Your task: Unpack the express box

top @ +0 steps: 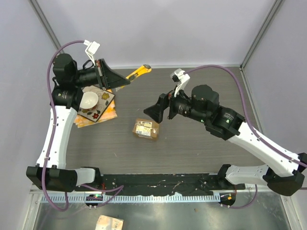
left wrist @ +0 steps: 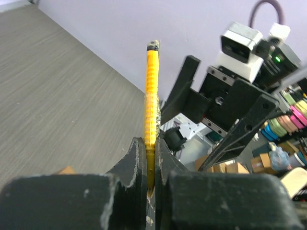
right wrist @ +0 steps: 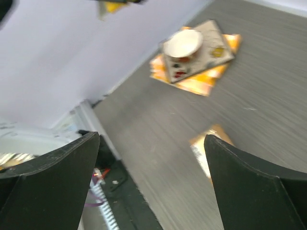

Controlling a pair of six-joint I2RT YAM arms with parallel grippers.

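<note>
The express box point(top: 146, 129), a small brown parcel with a white label, lies on the grey table near the middle. The right wrist view shows only its corner point(right wrist: 211, 143), blurred, beside one finger. My right gripper point(top: 146, 111) hangs high above and slightly beyond the box, open wide and empty point(right wrist: 151, 139). My left gripper point(top: 125, 82) is raised at the back left, shut point(left wrist: 151, 148) on a yellow utility knife point(left wrist: 152, 86). The knife point(top: 140, 72) sticks out to the right, slightly toward the back.
A flat brown-and-orange card point(top: 103, 111) bearing a white cup point(top: 88, 100) lies at the left under the left arm, and the card point(right wrist: 204, 72) and cup point(right wrist: 182, 43) also show in the right wrist view. A black strip point(top: 158, 182) lines the table's near edge. Walls enclose the back and sides.
</note>
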